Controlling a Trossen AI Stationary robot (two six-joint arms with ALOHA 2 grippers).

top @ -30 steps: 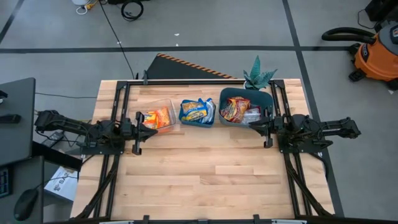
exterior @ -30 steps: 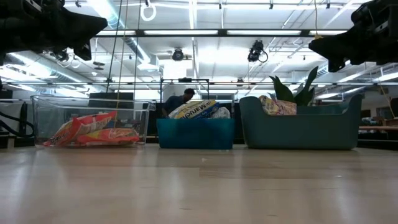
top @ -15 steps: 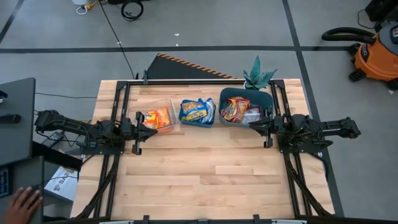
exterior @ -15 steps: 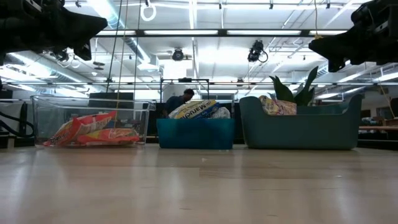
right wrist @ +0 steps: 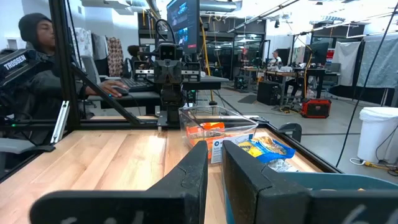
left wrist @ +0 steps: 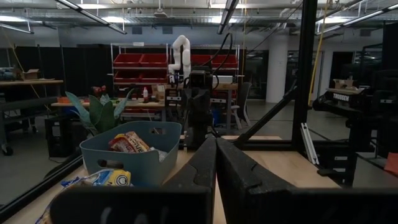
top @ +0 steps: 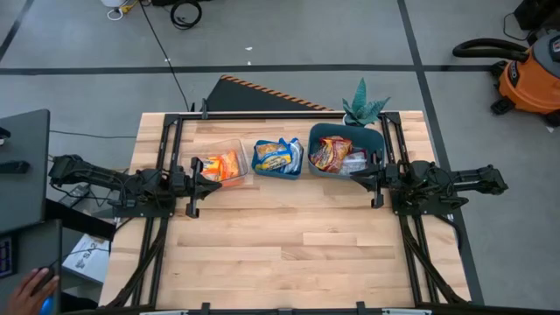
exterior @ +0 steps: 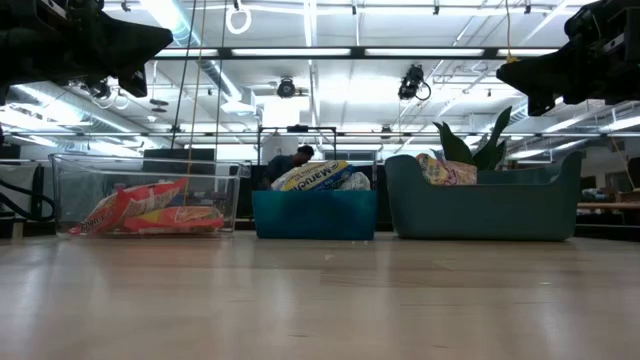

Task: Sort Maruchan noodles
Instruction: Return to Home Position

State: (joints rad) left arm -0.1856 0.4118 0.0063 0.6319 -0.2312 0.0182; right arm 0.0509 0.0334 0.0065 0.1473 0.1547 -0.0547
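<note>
The Maruchan noodles lie sorted in three bins in a row at the table's far side. Orange packets are in the clear bin. Blue-white packets fill the blue bin, and red packets lie in the teal bin. My left gripper hovers shut just near of the clear bin, pointing level toward the right. My right gripper hovers by the teal bin's near edge, pointing left. A narrow gap shows between its fingers, with nothing in it.
A green plant stands at the far right corner behind the teal bin. The bare wooden table stretches across the near half. A person's hand rests off the table at the near left.
Both arms have kept still and the packets have not moved. A person's hand has come into view off the table's near left corner.
</note>
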